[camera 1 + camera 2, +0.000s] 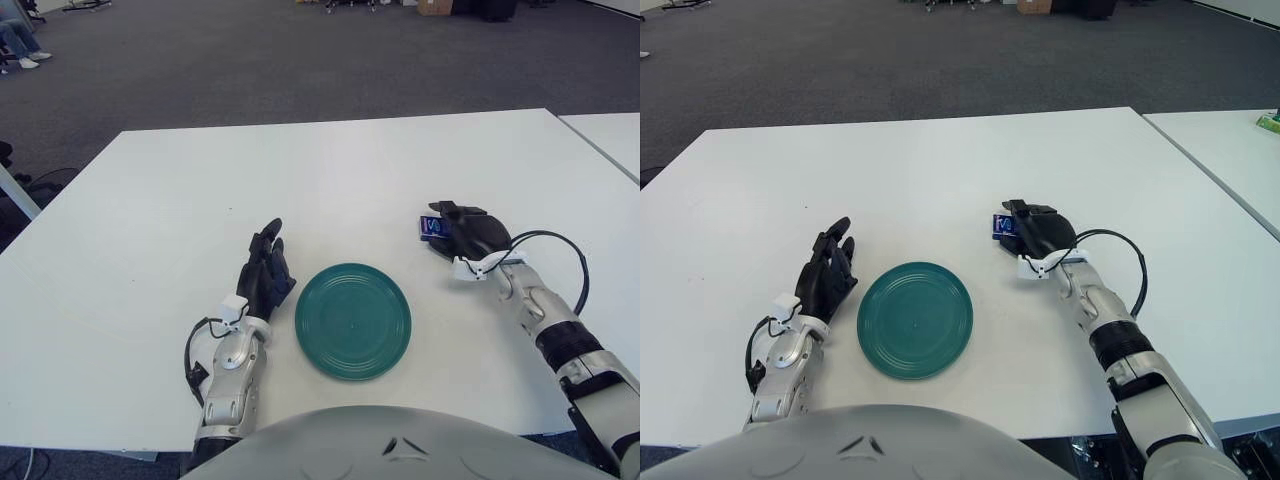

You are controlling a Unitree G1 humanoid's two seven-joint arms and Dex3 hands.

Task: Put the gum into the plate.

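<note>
Table [330, 170] plain white; plate [353, 320] solid dark teal-green, faint concentric rings, near front edge. Gum [433, 228] pack blue with white marks, toward right edge. Both hands, left hand [265, 272] and right hand [468, 234], black-fingered on silver-grey forearms; floor [250, 60] dark grey carpet.

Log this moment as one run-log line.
right hand: at gum, not yet gripping, right of plate | plate: holds nothing | left hand: open, idle, left of plate | gum not yet in plate
</note>
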